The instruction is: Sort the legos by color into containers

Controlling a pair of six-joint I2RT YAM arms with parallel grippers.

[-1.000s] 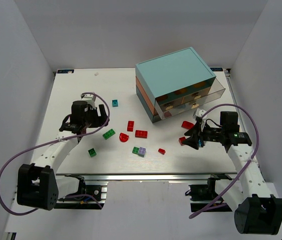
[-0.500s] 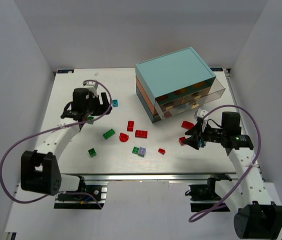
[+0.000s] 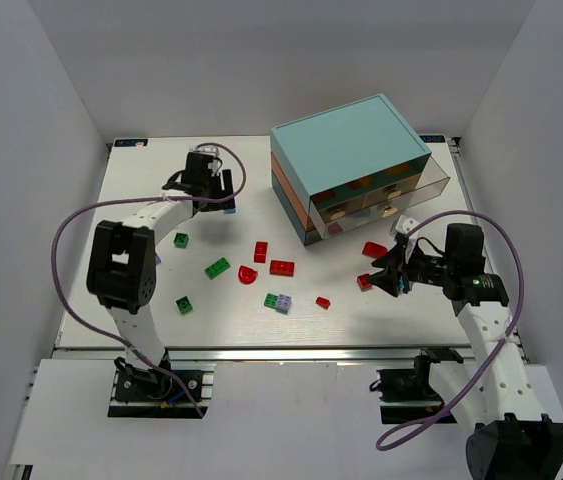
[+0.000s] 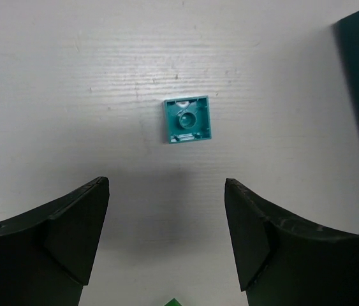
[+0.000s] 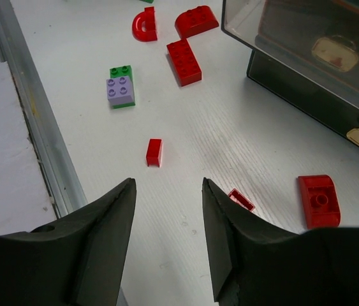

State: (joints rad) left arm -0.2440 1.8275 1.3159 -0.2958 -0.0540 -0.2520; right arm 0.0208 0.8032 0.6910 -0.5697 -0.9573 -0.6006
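Note:
My left gripper (image 3: 216, 197) hangs open and empty just short of a teal-blue lego (image 3: 229, 207). In the left wrist view that lego (image 4: 187, 119) lies upside down ahead of the open left gripper (image 4: 166, 185). My right gripper (image 3: 379, 280) is part open and high over the table, with a small red lego (image 3: 364, 282) at its tip. The right wrist view has the right gripper (image 5: 168, 185) empty, a hollow red lego (image 5: 241, 199) by its right finger and a tiny red one (image 5: 154, 152) ahead. The chest of drawers (image 3: 351, 145) stands at the back right.
Red legos (image 3: 282, 267), a red arch (image 3: 248, 273), green legos (image 3: 217, 267) and a lilac-on-green pair (image 3: 278, 301) lie mid-table. A rounded red lego (image 5: 319, 201) sits near the chest's front (image 5: 307, 57). The table's metal rail (image 5: 13, 95) runs at the near edge.
My left arm has swung toward the back of the table, up to the teal-blue lego. A small green lego now lies where the gripper was. My right gripper has barely moved.

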